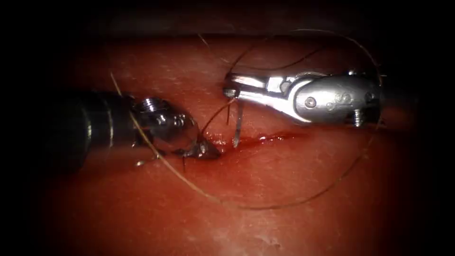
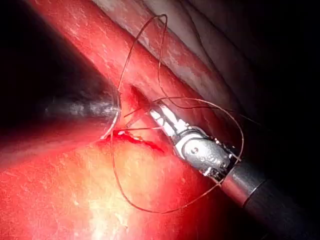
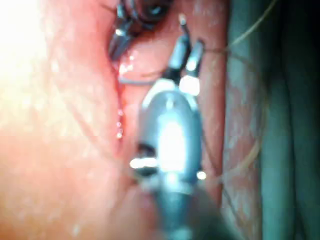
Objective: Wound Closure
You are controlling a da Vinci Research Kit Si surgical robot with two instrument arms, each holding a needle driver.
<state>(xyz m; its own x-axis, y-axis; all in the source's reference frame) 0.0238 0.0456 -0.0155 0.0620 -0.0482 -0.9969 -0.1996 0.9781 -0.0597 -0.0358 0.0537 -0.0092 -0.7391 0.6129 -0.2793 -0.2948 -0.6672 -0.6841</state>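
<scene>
The cut (image 1: 265, 138) runs across the tissue (image 1: 284, 227), wet with red fluid. My right tool (image 1: 231, 90) comes in from the right, jaws parted, with the needle (image 1: 237, 125) beside the lower jaw. The needle runs steeply down from the jaws, and its point meets the cut toward the left end. My left tool (image 1: 207, 151) rests at the cut's left end, jaws shut on the tissue edge just left of the needle. Thread (image 1: 265, 206) sweeps in a wide loop below the cut and up round the right tool. The left wrist view shows the right tool (image 2: 155, 107) over the cut (image 2: 142, 141).
The tissue's far edge (image 1: 166, 38) lies along the back, with dark ground beyond it. Loose thread (image 2: 150, 210) loops over the tissue on both sides of the cut. In the right wrist view the right tool (image 3: 186, 47) faces the left tool (image 3: 122, 30) across the cut (image 3: 119, 120).
</scene>
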